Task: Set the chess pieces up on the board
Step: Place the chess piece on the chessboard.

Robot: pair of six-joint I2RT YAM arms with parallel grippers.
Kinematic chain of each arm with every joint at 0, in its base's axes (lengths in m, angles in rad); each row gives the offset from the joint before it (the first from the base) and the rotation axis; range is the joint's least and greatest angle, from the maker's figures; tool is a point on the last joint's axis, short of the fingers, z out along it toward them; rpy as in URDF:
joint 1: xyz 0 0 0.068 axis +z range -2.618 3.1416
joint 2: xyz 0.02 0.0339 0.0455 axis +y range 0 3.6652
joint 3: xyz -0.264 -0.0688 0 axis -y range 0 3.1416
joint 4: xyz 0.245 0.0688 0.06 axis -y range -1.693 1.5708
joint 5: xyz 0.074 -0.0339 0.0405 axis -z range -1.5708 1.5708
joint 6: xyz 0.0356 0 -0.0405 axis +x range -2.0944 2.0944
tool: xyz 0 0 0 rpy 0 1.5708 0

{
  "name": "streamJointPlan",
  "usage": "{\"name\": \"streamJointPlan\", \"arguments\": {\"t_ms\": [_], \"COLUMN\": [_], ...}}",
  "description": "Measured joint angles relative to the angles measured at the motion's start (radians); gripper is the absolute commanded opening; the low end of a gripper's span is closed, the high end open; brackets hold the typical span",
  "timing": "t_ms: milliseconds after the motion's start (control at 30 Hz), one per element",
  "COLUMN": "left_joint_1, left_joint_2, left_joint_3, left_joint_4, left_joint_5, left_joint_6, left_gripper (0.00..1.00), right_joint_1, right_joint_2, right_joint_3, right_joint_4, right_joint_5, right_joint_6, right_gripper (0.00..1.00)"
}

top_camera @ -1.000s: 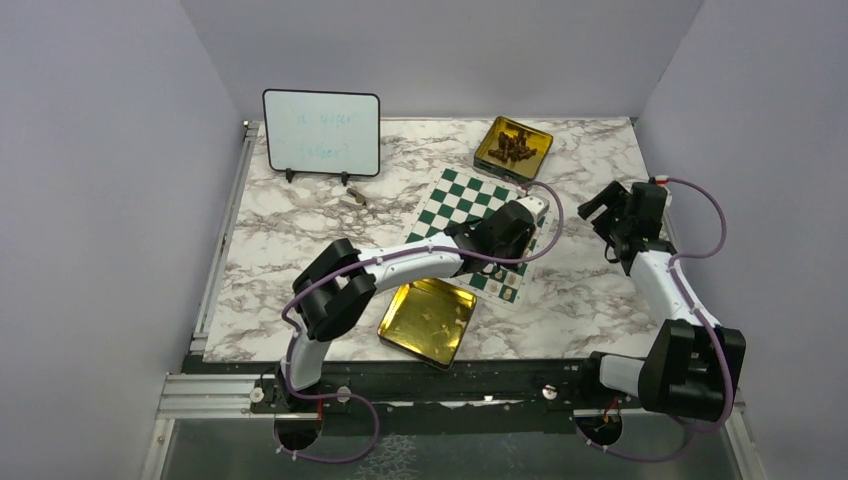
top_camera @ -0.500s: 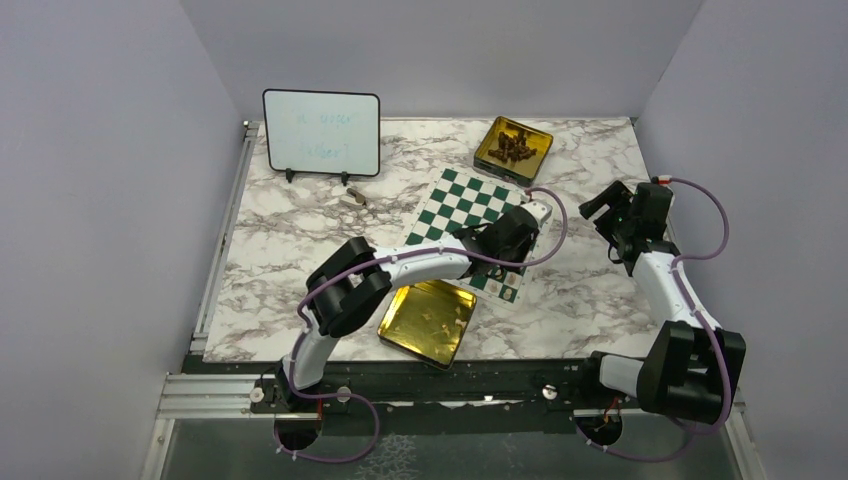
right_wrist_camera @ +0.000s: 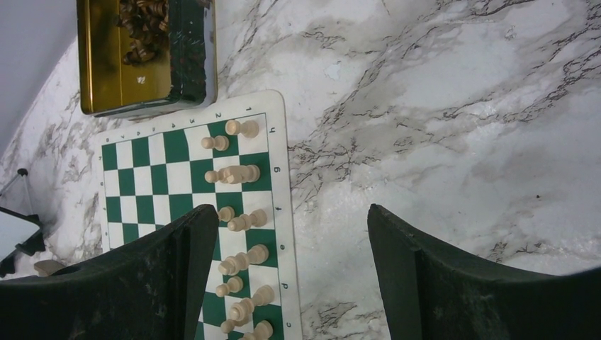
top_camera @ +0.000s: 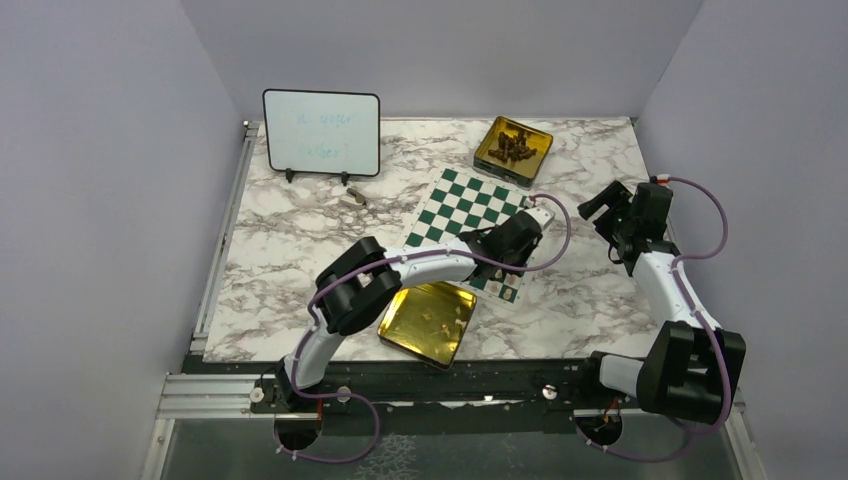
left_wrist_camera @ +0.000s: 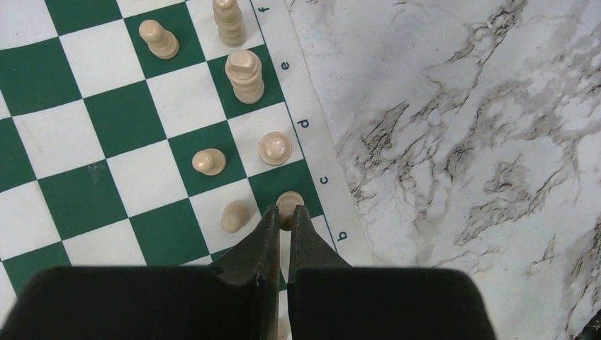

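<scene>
Marble-patterned table [top_camera: 290, 250] lay between plain lilac walls, and the green and white board [left_wrist_camera: 127, 120] sat flat on it, turned at an angle. The left claw [left_wrist_camera: 282, 212] hung low over the board's lettered edge with its two black fingers [left_wrist_camera: 264, 234] drawn together, only a thin slit between them and a pale chess piece clamped in it. The held piece [left_wrist_camera: 289, 202] was at the green square by the letter c. More chess pieces [left_wrist_camera: 244, 74] stood farther out from the claw: a small one [left_wrist_camera: 235, 216] just left of the tips, two round-headed ones [left_wrist_camera: 275, 147] beyond that, and taller ones along the edge rows up to the letter f.

The right claw [right_wrist_camera: 288, 212] hovered well off to the side of the board, above bare marble, its fingers [right_wrist_camera: 397, 255] spread wide with nothing between them. Ahead of it, the board's far rows showed pieces standing in pairs. A gold tin [right_wrist_camera: 142, 57] holding dark pieces sat beyond the board's far corner. A second gold tin [top_camera: 427, 320] lay behind the left claw, under its forearm. A small whiteboard [top_camera: 321, 133] stood well away to the left.
</scene>
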Motion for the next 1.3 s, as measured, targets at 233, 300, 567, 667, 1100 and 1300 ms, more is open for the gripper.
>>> {"name": "streamJointPlan", "arguments": {"t_ms": [233,300,567,667,1100,1300], "left_joint_1": [-0.007,-0.008,-0.010,-0.010,-0.010,-0.010], "left_joint_2": [0.006,0.009,0.027,0.029,0.045,0.044], "left_joint_3": [0.015,0.015,0.028,0.032,0.080,0.090], "left_joint_4": [-0.003,-0.003,-0.004,-0.007,-0.049,-0.052], "left_joint_5": [-0.012,-0.014,-0.023,-0.023,-0.023,-0.022], "left_joint_6": [0.014,0.014,0.015,0.016,0.021,0.014], "left_gripper": [0.05,0.06,0.14,0.24,0.47,0.55], "right_joint_1": [0.000,0.000,0.000,0.000,0.000,0.000], "right_joint_2": [0.000,0.000,0.000,0.000,0.000,0.001], "right_joint_3": [0.000,0.000,0.000,0.000,-0.100,-0.121], "right_joint_4": [0.000,0.000,0.000,0.001,0.077,0.103], "right_joint_5": [-0.002,-0.003,-0.004,-0.004,-0.032,-0.077], "right_joint_6": [-0.001,-0.001,-0.004,-0.006,0.012,0.011], "right_gripper": [0.82,0.82,0.82,0.82,0.78,0.77]}}
